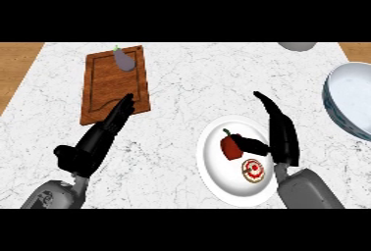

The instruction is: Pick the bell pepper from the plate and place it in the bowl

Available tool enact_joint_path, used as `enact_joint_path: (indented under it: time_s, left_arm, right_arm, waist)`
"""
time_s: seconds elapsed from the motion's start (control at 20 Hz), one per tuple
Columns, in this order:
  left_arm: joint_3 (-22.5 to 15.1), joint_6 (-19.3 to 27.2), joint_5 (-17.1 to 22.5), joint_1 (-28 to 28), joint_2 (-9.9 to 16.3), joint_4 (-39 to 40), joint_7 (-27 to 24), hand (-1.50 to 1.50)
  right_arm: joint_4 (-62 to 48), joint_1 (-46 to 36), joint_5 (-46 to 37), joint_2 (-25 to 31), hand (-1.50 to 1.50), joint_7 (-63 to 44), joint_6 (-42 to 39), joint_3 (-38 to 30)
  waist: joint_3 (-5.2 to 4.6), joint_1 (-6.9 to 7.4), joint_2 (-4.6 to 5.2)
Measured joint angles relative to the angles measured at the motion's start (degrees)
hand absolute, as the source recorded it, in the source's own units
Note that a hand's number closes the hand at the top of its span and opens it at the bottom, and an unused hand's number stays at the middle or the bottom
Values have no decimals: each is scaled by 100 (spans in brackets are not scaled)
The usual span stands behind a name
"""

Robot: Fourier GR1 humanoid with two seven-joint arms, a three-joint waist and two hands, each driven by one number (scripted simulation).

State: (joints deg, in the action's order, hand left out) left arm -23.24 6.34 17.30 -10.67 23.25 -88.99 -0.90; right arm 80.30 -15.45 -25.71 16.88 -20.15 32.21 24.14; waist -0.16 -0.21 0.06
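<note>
Marble counter (181, 83) carries a wooden cutting board (116, 83) with an eggplant (124, 59) at far left, a pale blue bowl (348, 100) at right, and a white plate (217, 171) near centre. Red bell pepper (231, 146) sits on the plate beside a small tart (253, 170). Right hand (279, 132) is over the plate, fingers straight, thumb at the pepper, not closed on it; left hand (98, 137) is open, fingertips at the board's near edge.

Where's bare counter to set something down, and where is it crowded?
Bare marble lies between the cutting board and the plate, and between the plate and the bowl. The plate is crowded: red bell pepper, a small pastry, and the right hand.
</note>
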Motion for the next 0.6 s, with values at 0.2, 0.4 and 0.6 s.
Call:
enact_joint_path:
  time_s: [0.2,0.4,0.6]
  left_arm:
    - [-41,3,-47,-38,-83,6,30,0]
    - [-80,-16,-76,-88,-136,23,60,0]
    - [-109,15,-128,-93,-210,46,92,0]
  right_arm:
    - [-64,-464,-377,442,-150,-1190,-1095,235]
    - [-34,-929,-54,569,-150,-2303,-2625,478]
    - [99,-1388,624,427,-150,-3395,-3957,493]
  waist:
    - [-10,24,-23]
    - [-18,67,-28]
    - [-10,67,-30]
